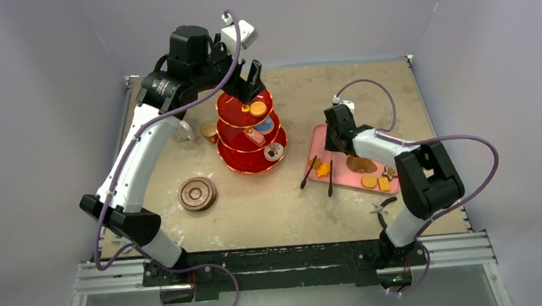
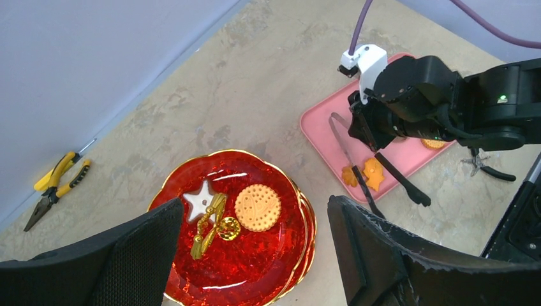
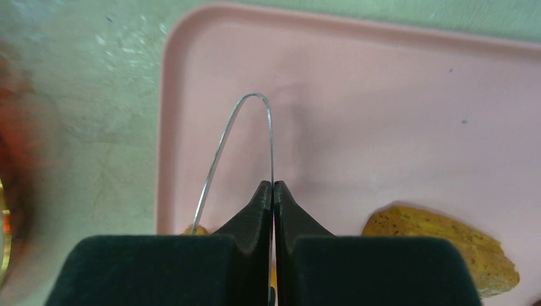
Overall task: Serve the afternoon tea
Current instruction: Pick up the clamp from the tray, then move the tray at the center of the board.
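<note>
The red three-tier stand point(image 1: 252, 136) stands mid-table, and its top tier point(image 2: 255, 268) holds a round biscuit point(image 2: 258, 207), a white star biscuit point(image 2: 199, 201) and the gold handle point(image 2: 214, 223). My left gripper point(image 1: 251, 81) hangs open and empty just above that tier, its fingers point(image 2: 127, 255) on either side of it. My right gripper point(image 1: 336, 137) is over the pink tray point(image 1: 343, 180), shut on one thin metal arm of the black tongs point(image 3: 255, 95). Orange pastries point(image 1: 369, 181) lie on the tray. The copper cup point(image 1: 209, 131) sits left of the stand and the brown saucers point(image 1: 197, 194) front left.
A brown pastry point(image 3: 440, 245) lies on the tray beside my right fingers. Yellow pliers point(image 2: 57, 188) lie near the back wall. Another pair of pliers point(image 1: 382, 206) lies in front of the tray, near its front right corner. Walls close in the table at the back and sides.
</note>
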Motion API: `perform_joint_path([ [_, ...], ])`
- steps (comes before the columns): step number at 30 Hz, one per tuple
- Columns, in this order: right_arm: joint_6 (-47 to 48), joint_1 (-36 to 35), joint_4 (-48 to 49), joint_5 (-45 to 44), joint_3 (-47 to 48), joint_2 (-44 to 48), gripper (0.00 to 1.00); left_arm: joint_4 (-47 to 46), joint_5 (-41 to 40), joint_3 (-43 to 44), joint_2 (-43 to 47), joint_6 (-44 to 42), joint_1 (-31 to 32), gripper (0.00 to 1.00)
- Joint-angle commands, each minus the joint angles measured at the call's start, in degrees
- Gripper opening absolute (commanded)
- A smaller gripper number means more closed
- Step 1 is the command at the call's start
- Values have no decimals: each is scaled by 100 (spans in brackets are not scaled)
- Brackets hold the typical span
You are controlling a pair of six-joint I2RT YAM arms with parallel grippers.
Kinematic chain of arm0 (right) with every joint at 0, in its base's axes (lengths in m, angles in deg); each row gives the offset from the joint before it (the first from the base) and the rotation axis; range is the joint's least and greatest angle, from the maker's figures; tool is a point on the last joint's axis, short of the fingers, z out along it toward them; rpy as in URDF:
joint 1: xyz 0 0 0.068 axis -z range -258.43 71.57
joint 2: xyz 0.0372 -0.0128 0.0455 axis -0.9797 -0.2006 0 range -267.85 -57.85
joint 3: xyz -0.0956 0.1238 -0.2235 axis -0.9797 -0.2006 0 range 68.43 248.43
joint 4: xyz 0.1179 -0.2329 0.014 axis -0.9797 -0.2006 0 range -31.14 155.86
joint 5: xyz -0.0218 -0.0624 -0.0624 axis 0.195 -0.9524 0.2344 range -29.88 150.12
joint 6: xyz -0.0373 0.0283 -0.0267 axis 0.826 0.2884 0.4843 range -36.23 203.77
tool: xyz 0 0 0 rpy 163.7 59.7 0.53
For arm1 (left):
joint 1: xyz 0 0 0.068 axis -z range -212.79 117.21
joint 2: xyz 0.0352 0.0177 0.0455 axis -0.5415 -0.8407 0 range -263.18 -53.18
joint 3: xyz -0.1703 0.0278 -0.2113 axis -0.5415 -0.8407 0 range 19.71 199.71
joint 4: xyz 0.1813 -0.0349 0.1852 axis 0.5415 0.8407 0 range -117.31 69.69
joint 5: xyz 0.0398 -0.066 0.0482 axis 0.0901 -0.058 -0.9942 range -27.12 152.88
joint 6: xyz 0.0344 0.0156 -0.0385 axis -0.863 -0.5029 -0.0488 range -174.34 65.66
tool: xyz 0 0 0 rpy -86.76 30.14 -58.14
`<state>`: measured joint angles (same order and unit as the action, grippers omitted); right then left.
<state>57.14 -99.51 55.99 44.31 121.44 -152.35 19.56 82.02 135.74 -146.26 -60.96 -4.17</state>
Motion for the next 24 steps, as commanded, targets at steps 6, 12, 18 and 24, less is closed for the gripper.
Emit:
perform_joint_path([
  [6,-196,471,164,-356,189,1369,0,-106,153,49,233,20,-32,83],
  [12,-399,801,324,-281,513,884,0,-209,306,-76,196,115,-32,83],
  [18,-844,1645,462,-503,622,597,0,-181,335,-115,212,81,-32,83],
  [24,-1743,2931,690,-167,-55,911,0,-221,451,-99,145,78,-32,84],
])
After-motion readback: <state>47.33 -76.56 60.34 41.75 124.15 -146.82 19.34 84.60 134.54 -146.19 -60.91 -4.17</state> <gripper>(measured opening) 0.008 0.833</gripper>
